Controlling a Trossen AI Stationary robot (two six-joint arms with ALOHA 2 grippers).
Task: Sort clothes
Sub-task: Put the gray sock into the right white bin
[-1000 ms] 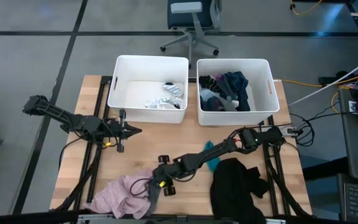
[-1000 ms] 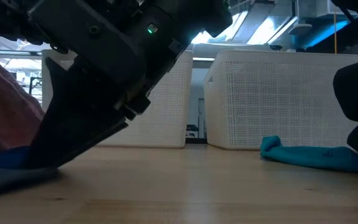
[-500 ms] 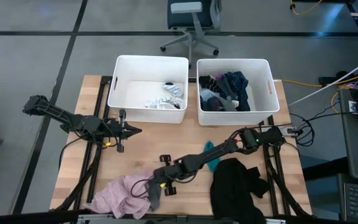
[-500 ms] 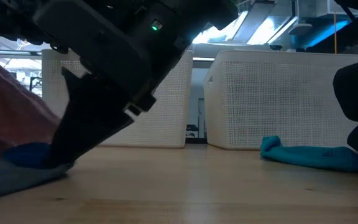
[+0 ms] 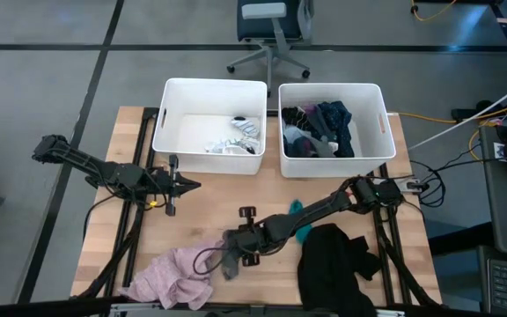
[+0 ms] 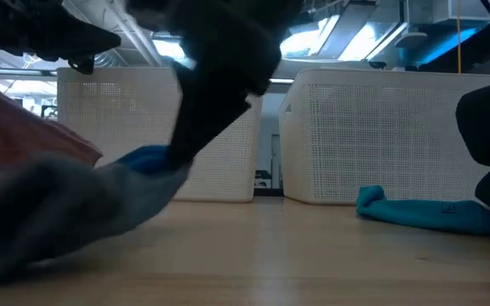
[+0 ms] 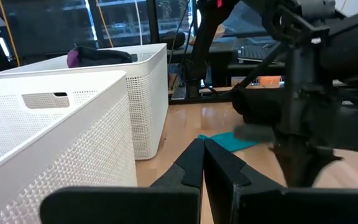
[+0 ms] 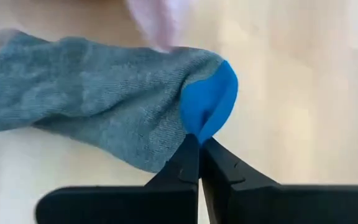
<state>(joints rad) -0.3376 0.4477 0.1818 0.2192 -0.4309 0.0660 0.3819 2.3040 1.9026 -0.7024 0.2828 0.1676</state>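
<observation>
The high view looks straight down on the whole table (image 5: 192, 207) from well above. The low view sits at tabletop height, facing level across toward the two white tubs (image 6: 390, 136), which the high view also shows at the table's far edge. The left wrist view faces those tubs from nearby. The right wrist view looks closely onto a grey sock (image 8: 104, 118).

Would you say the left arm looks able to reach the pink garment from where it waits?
Probably yes: the left gripper hovers over bare table, the pink garment lies nearer the front edge, and nothing stands between them.
</observation>
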